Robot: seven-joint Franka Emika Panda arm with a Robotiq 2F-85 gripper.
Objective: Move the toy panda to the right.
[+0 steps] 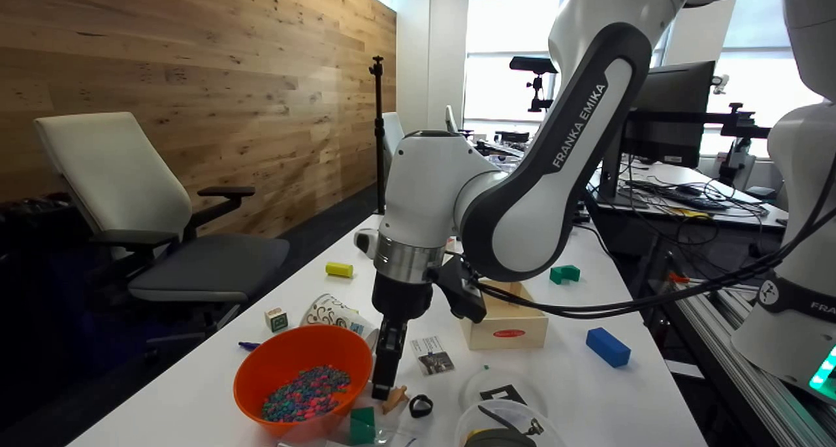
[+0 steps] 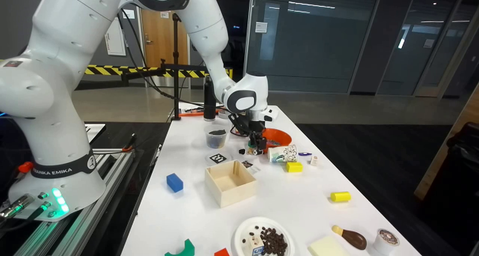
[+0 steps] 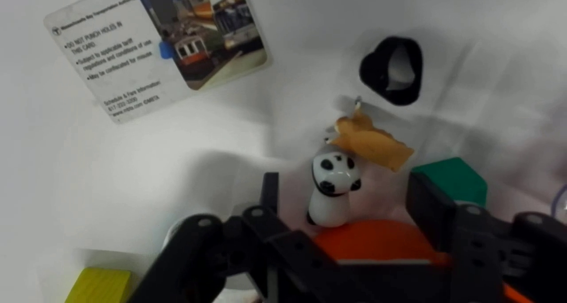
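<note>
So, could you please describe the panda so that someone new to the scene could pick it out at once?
On the white table, find the orange bowl. In the wrist view, the panda appears beside the bowl, framed by the open gripper, next to a tan animal. Unlike that animal and the nearby green block, it is white with black patches on its head.

My big white arm [image 1: 581, 133] goes up high, then bends and slopes down. At its end my wrist [image 1: 418, 198] hangs low, and my black gripper [image 3: 345, 197] points down. My two fingers [image 3: 430, 211] are spread apart, with a wide gap between them. Green lights [image 2: 60, 200] glow on my white base [image 2: 77, 196], just under a black band [image 2: 61, 170].
</note>
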